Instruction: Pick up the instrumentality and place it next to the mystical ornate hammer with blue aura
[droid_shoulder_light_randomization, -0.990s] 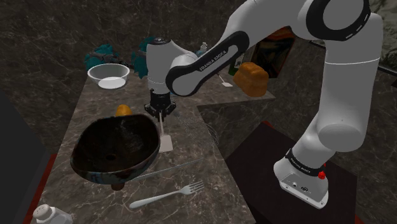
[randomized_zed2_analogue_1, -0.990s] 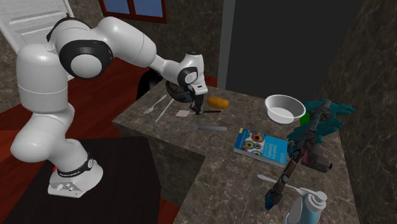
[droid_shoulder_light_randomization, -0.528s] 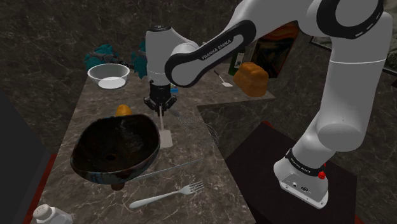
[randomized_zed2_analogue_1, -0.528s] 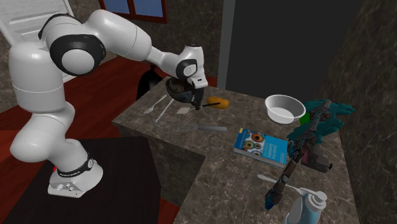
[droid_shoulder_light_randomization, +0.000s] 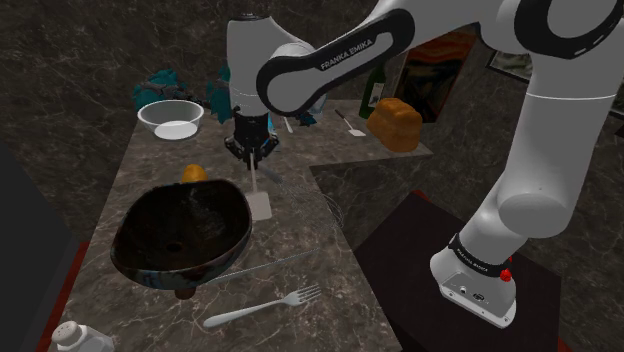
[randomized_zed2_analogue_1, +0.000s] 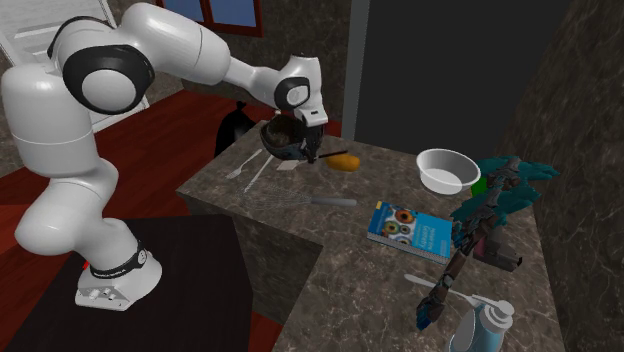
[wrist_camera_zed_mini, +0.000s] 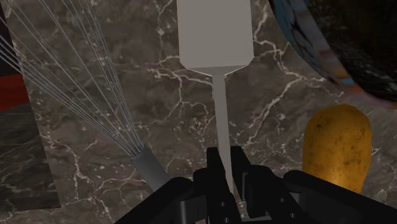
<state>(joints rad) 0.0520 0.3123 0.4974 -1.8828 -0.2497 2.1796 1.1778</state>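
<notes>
As I hang over the counter (wrist_camera_zed_mini: 159, 95), my gripper (wrist_camera_zed_mini: 224, 159) pinches the spatula (wrist_camera_zed_mini: 213, 32) by its handle; blade downward. A whisk (wrist_camera_zed_mini: 143, 162) lies beside it.

Three cameras, one table.
The shoulder view looks down over the table (droid_shoulder_light_randomization: 150, 165) from beside the stand (droid_shoulder_light_randomization: 420, 250). The second exterior view looks back at the arm (randomized_zed2_analogue_1: 190, 50) from the table's far end. The wrist view sits close above the table, by the gripper (wrist_camera_zed_mini: 224, 156). All three share the whisk (wrist_camera_zed_mini: 76, 95).

Dark marble counter (droid_shoulder_light_randomization: 140, 165); whisk (randomized_zed2_analogue_1: 328, 200), fork (droid_shoulder_light_randomization: 262, 307), potato (wrist_camera_zed_mini: 336, 149), book (randomized_zed2_analogue_1: 413, 232)
</notes>
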